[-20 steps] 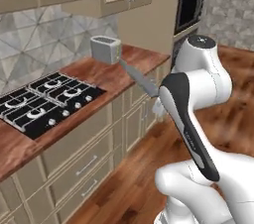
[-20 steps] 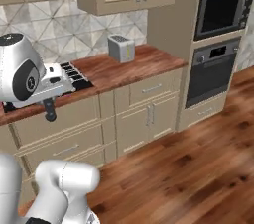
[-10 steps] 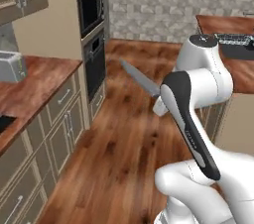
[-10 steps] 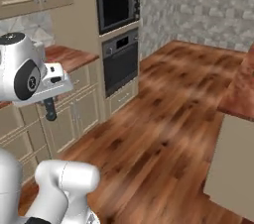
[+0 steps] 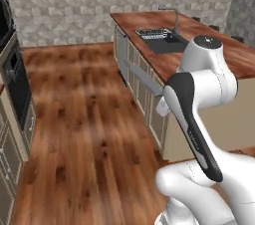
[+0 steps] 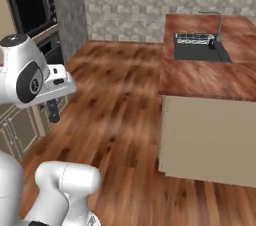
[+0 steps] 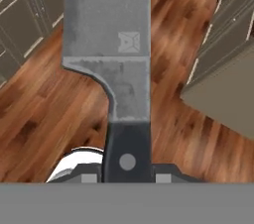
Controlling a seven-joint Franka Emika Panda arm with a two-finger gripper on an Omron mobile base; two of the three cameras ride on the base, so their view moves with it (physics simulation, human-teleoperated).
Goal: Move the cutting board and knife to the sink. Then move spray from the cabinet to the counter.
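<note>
My gripper (image 7: 127, 177) is shut on the black handle of the knife (image 7: 106, 44), whose silver-grey blade runs up the middle of the hand view above the wooden floor. In the left base view the blade of the knife (image 5: 141, 77) sticks out from the hand (image 5: 162, 103) toward the island's cabinet fronts. The black sink (image 5: 163, 41) with its wire rack and curved faucet (image 5: 176, 19) is set into the reddish-brown counter (image 5: 174, 62) ahead on the right. From the right base view, the sink (image 6: 200, 50) lies far across the counter (image 6: 200, 82). The cutting board and the spray are out of view.
A built-in oven (image 5: 14, 82) and microwave (image 6: 32, 5) stand along the left wall. Open wooden floor (image 5: 79, 109) lies between them and the island. The island's beige end panel (image 6: 210, 137) faces me, and beige cabinet doors (image 7: 233, 44) edge the hand view.
The whole picture has swung from the stove counter past the oven to the island with the sink, so the base has turned. The knife stays in my grip.
</note>
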